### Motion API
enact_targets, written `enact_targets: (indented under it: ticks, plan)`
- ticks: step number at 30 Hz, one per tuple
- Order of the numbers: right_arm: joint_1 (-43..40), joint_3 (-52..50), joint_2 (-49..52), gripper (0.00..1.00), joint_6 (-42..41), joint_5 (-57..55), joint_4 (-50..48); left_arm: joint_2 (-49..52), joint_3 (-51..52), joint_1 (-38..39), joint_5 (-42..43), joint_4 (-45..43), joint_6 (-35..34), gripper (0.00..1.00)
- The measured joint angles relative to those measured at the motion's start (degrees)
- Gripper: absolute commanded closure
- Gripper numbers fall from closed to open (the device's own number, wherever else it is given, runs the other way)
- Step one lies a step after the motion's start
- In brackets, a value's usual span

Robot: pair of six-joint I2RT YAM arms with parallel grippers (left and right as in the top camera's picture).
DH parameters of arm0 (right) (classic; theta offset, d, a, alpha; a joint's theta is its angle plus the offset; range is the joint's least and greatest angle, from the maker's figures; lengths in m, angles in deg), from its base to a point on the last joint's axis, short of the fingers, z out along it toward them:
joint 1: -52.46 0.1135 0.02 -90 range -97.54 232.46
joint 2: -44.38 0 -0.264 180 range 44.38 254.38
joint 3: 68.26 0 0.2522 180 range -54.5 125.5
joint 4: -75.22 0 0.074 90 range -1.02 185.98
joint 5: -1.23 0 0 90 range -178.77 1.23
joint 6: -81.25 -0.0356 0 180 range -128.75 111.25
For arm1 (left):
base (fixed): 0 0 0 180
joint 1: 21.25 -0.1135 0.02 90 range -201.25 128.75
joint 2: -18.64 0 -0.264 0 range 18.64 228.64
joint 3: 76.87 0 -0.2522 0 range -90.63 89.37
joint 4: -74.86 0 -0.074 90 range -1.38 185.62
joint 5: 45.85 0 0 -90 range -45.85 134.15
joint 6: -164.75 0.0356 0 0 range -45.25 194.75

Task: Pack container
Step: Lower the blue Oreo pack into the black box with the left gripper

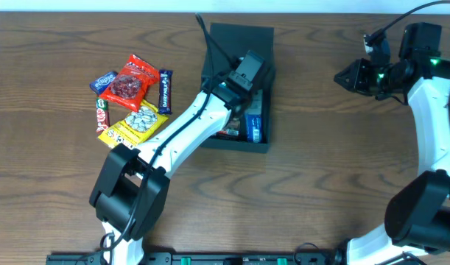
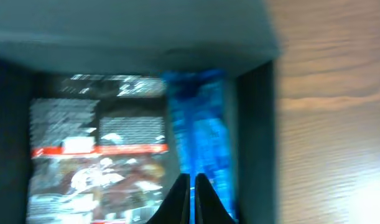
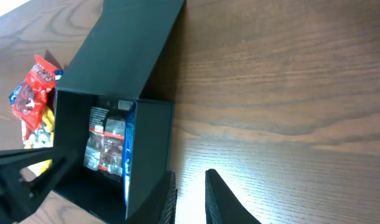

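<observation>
Since the container [image 1: 236,37] sits open at the far middle of the tabletop [image 1: 320,191], with a dark packet [image 2: 96,149] beside a blue packet [image 2: 199,124] inside, packing is judged part done. Left arm [image 1: 182,131] hangs directly over it, jaws closed and empty; right arm [image 1: 431,110] stands well apart, jaws slightly parted, empty. Loose snacks [image 1: 132,99] lie to the container's left, so the left arm is nearer.

One container [image 1: 238,38], seven snack packets [image 1: 130,81], two arms [image 1: 188,129]

dark teal-black container [image 1: 239,40], blue packet [image 2: 199,124], red packet [image 1: 129,82], wood-grain brown table [image 1: 342,184]
</observation>
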Motion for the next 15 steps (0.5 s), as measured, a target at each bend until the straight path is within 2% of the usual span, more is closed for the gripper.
enact_targets:
  ticks: [4, 8, 15]
  plan:
    - [0.0, 0.0, 0.0, 0.83, 0.0, 0.0, 0.1, 1.7, 4.0, -1.2, 0.1, -2.8, 0.4, 0.94]
    - [0.0, 0.0, 0.0, 0.84, 0.0, 0.0, 0.0, 5.0, 4.3, -1.2, 3.9, -7.0, 3.1, 0.94]
    - [0.0, 0.0, 0.0, 0.84, 0.0, -0.2, 0.8, 8.2, 4.3, -1.0, 6.3, -7.5, 4.7, 0.95]
